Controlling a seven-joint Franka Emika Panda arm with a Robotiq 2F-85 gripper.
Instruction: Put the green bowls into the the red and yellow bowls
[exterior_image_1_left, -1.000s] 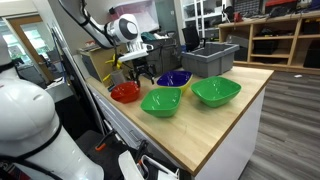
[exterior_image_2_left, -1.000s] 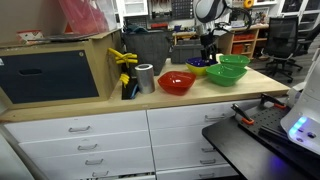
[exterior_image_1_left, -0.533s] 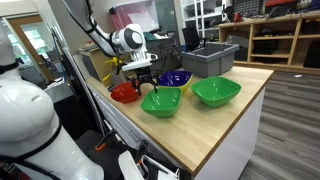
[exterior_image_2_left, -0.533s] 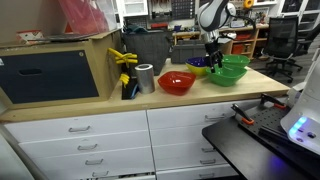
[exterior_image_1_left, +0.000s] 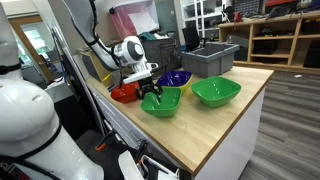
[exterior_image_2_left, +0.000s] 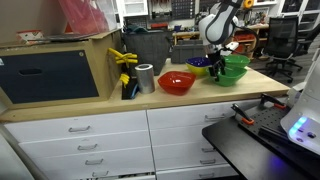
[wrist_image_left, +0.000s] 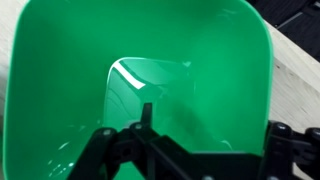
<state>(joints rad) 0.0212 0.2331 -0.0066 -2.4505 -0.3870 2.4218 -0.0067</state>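
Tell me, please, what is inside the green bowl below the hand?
The glossy green plastic bowl looks empty: only bare green floor with a light reflection. The black hand hides a strip of its inside in the wrist view.

A hard, mirror-like gloss is seen on the plastic of the green bowl (wrist_image_left: 180, 60) filling the wrist view, where white glare is thrown back from its smooth floor. The same shiny plastic is shown in an exterior view on the other green bowl (exterior_image_1_left: 216, 91), the orange-red bowl (exterior_image_1_left: 122, 93) and the blue-lined bowl (exterior_image_1_left: 176, 78). The grey bin (exterior_image_1_left: 210, 60) is finished in a duller, matt plastic. All are borne by a countertop (exterior_image_1_left: 225, 125) of pale, smooth wood. The gripper (exterior_image_1_left: 152, 93) is finished in matt black. A cylindrical can (exterior_image_2_left: 145, 77) of bright metal and smooth white-painted drawer fronts (exterior_image_2_left: 100, 130) are seen in an exterior view.
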